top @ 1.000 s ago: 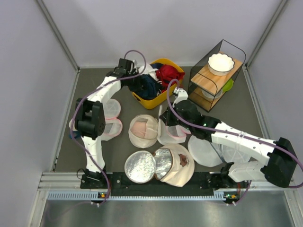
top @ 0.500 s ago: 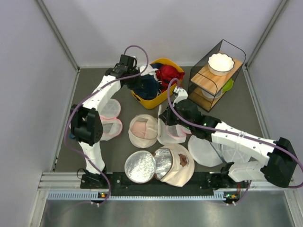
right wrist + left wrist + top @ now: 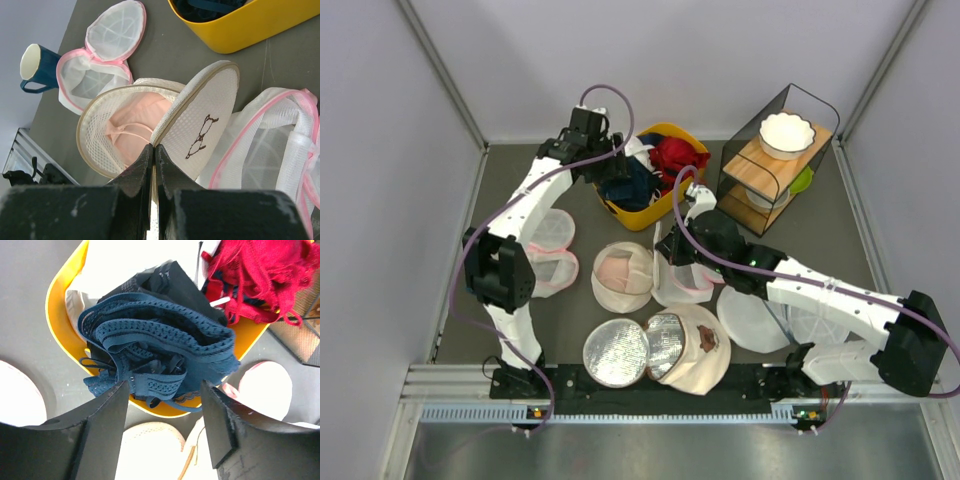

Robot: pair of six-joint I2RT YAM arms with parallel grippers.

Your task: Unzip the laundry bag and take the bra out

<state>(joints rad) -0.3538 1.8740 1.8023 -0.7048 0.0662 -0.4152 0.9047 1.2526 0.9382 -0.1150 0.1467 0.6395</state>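
Left fingers [image 3: 107,415] have drawn farther behind the bag [image 3: 200,125], released; right fingers [image 3: 142,170] pinch its unzipped lid, bra [image 3: 135,120] inside.

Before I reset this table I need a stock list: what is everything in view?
laundry bag: one, cream-white mesh, centre, lid open
bra: one, pale pink, inside laundry bag
pink-trimmed mesh bags: two, white, either side of laundry bag
silvery mesh discs: two, near edge
cream pouch: one, near edge
white mesh discs: count unclear, near right
basket: one, yellow, far centre, holding navy, red, white garments
rack: one, black wire, far right
bowls: two, white, one atop rack, one on its lower shelf
mug: one, dark blue, left
left gripper: open, above basket
right gripper: shut on laundry bag's lid edge
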